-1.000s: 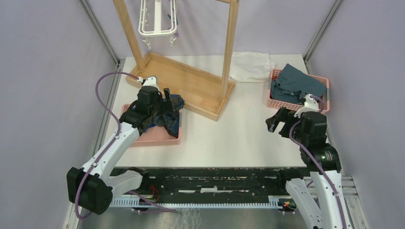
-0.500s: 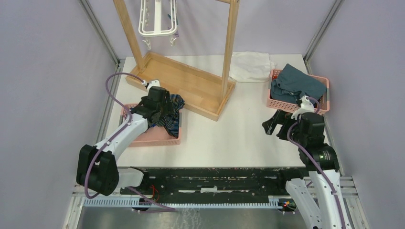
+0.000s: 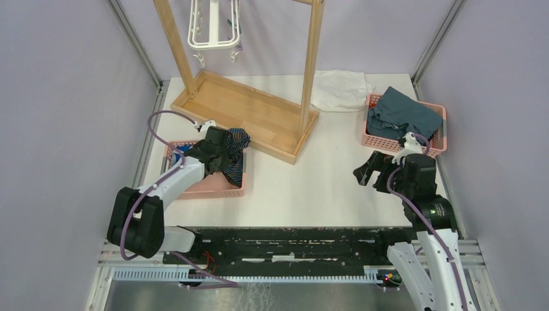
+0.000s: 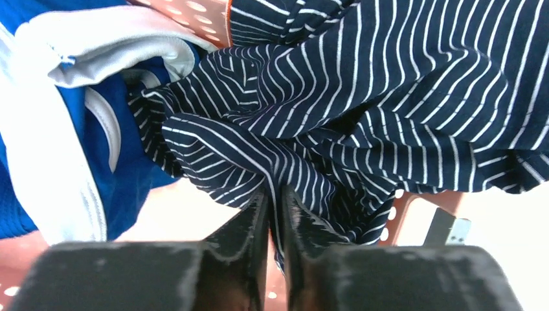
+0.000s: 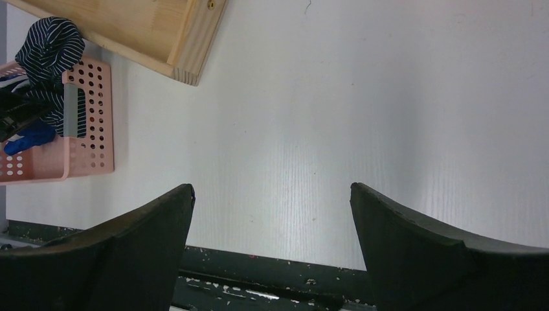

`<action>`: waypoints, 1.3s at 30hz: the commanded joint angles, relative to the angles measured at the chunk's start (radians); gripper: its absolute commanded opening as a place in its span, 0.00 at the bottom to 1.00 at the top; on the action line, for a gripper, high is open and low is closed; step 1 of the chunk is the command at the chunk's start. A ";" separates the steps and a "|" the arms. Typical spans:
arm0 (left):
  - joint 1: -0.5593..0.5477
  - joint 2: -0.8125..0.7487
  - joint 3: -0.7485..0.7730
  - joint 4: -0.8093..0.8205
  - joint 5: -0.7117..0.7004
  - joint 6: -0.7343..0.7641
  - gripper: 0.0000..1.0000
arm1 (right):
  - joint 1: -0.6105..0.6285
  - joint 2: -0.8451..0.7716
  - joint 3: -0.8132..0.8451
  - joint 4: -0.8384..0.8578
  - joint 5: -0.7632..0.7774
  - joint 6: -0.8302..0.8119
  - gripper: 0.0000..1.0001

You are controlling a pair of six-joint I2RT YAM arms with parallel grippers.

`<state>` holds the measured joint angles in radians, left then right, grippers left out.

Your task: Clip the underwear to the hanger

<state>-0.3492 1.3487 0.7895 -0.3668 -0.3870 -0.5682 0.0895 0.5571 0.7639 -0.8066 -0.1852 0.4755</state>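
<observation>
Left of the tall wooden rack [image 3: 259, 116], the dark navy pinstriped boxer shorts [image 4: 362, 110] lie bunched in a pink perforated basket [image 3: 213, 188]. They look light, limp and slippery, so a doubled fold or the waistband seems the surest hold. The left gripper [image 4: 275, 207] is clenched on one such fold. The white plastic drying frame [image 3: 212, 29] hangs high between the rack's posts. Right of the rack, the right gripper [image 5: 272, 214] gapes wide, holding nothing

No legible text, label, brand, number or sign anywhere in these views.
</observation>
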 commanded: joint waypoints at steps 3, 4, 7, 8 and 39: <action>-0.002 -0.071 0.030 0.006 -0.028 -0.047 0.03 | -0.004 -0.010 0.008 0.027 -0.014 0.012 0.98; -0.002 -0.111 0.041 -0.015 -0.033 -0.045 0.03 | -0.004 -0.011 0.010 0.026 -0.008 0.012 0.98; -0.002 -0.262 0.086 -0.077 -0.058 -0.025 0.03 | -0.004 -0.022 0.020 0.029 0.015 0.013 0.98; -0.001 -0.306 0.107 -0.101 -0.064 -0.013 0.03 | -0.004 -0.026 0.022 0.032 0.023 0.016 0.98; -0.412 -0.388 0.590 -0.317 0.192 -0.050 0.03 | -0.004 -0.030 -0.047 0.109 0.024 0.074 0.97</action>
<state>-0.5083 0.8955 1.3781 -0.7952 -0.0555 -0.5583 0.0895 0.5240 0.7189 -0.7441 -0.1543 0.5385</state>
